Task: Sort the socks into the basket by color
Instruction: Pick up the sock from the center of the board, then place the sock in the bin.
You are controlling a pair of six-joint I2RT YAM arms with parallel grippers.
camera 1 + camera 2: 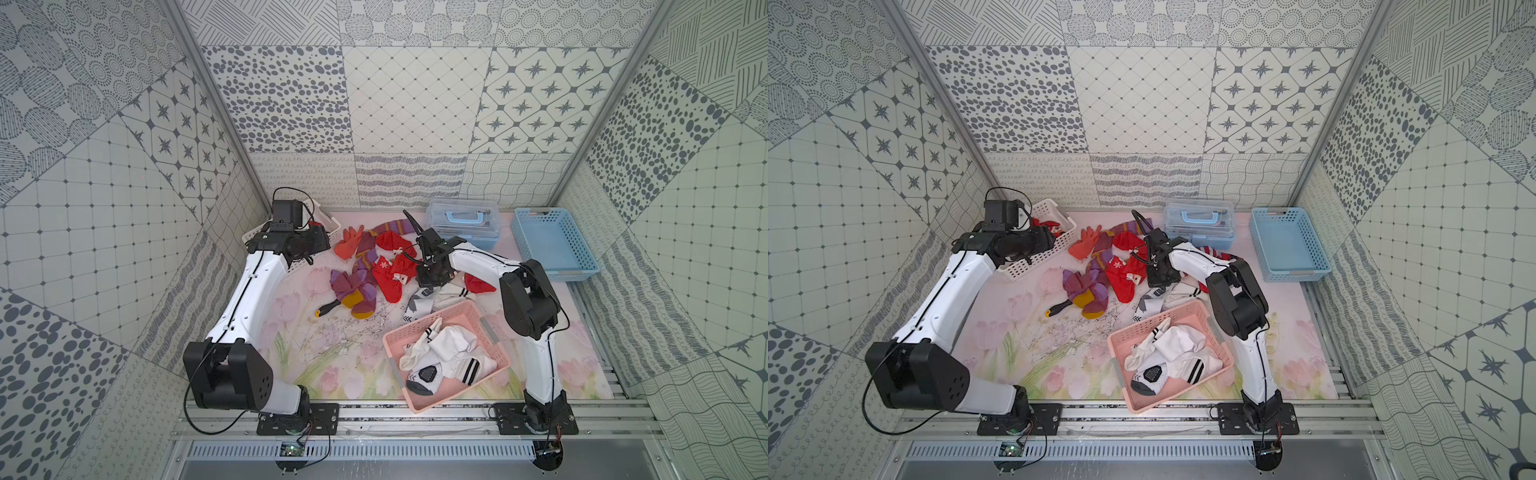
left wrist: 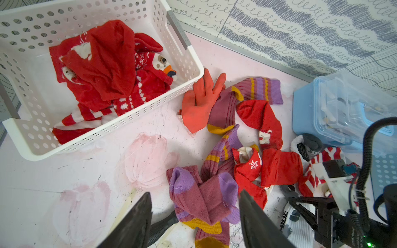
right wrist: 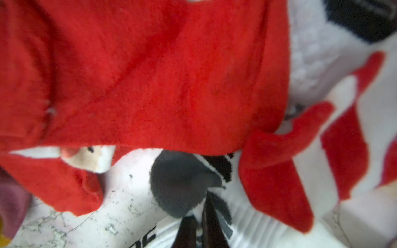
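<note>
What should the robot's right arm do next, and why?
Probably lift. The right tool looks shut on a soft white sock with black-grey marks, and the pink plastic basket nearby already holds white socks.

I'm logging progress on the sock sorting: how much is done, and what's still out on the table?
Done: white socks lie in the pink basket, red socks in the white basket. In hand: the right gripper is shut on a white sock with grey marks at the pile's edge. The left gripper is open and empty. Left: purple socks and red socks on the table; the blue basket is empty.
</note>
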